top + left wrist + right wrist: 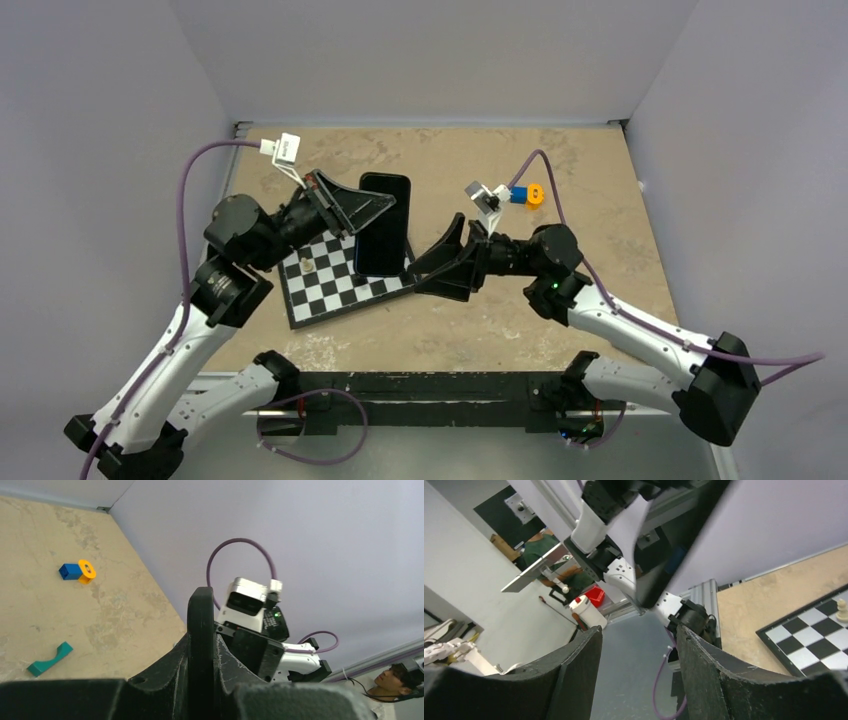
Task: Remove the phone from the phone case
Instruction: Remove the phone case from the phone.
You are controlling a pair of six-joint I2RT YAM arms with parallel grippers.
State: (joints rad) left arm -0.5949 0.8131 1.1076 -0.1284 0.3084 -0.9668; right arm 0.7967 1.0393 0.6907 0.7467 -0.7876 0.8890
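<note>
A black, phone-sized slab [383,225] hangs tilted over the table; it looks like the phone in the phone case. Its black face is up, so no light-blue back or camera holes show. My left gripper [385,205] is shut on its left long edge. In the left wrist view that edge [201,640] stands thin and black between the two fingers. My right gripper [415,278] is open and empty, just right of the slab's near corner. In the right wrist view the slab [674,540] hangs beyond the spread fingers [704,670], not between them.
A chessboard [340,285] lies tilted under the slab, with a pale chess piece [304,266] on it. A blue and orange block [527,194] sits at the back right. A teal piece [50,659] lies on the table. Walls enclose three sides.
</note>
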